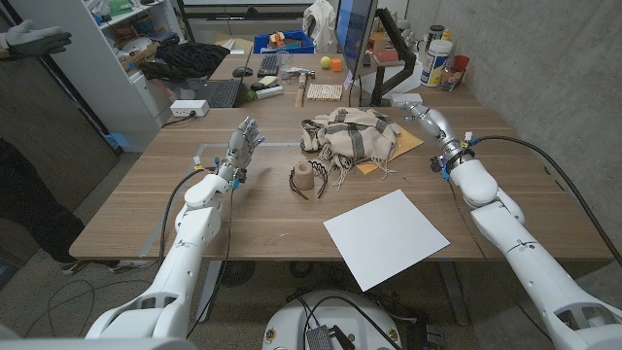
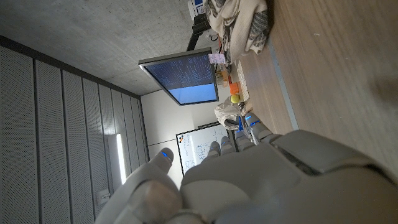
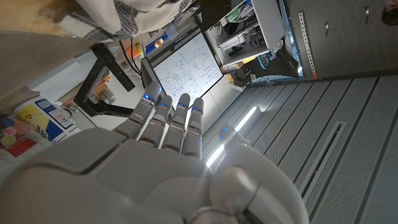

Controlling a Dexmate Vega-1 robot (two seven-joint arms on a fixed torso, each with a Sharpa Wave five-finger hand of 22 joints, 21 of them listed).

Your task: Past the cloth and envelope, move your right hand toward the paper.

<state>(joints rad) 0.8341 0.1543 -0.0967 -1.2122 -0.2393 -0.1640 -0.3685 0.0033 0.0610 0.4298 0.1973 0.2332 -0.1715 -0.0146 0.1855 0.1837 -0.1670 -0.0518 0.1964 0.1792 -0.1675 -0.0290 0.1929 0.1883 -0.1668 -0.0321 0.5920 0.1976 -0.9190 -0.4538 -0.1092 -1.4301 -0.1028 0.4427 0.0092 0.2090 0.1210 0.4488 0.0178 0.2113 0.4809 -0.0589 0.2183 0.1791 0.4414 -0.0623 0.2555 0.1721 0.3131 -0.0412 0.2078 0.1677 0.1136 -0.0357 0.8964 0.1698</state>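
Observation:
A white sheet of paper [image 1: 386, 235] lies near the table's front edge, right of centre. Beyond it a checked cream-and-black cloth [image 1: 352, 136] is heaped on a tan envelope [image 1: 401, 150]; the cloth [image 2: 239, 22] also hangs in the left wrist view and the cloth [image 3: 124, 14] in the right wrist view. My right hand [image 1: 428, 119] is at the far right of the table, beside the cloth and envelope, fingers partly bent and holding nothing. My left hand [image 1: 240, 149] stands at the left, fingers spread upward, empty. My right hand [image 3: 168, 124] shows partly bent fingers.
A small tan cup-like block [image 1: 304, 177] with a black headband [image 1: 321, 182] around it sits mid-table. A monitor [image 1: 355, 39], a bottle [image 1: 437, 63], tools and a keyboard [image 1: 219, 93] crowd the far side. A person's gloved hand [image 1: 34, 39] shows at the upper left.

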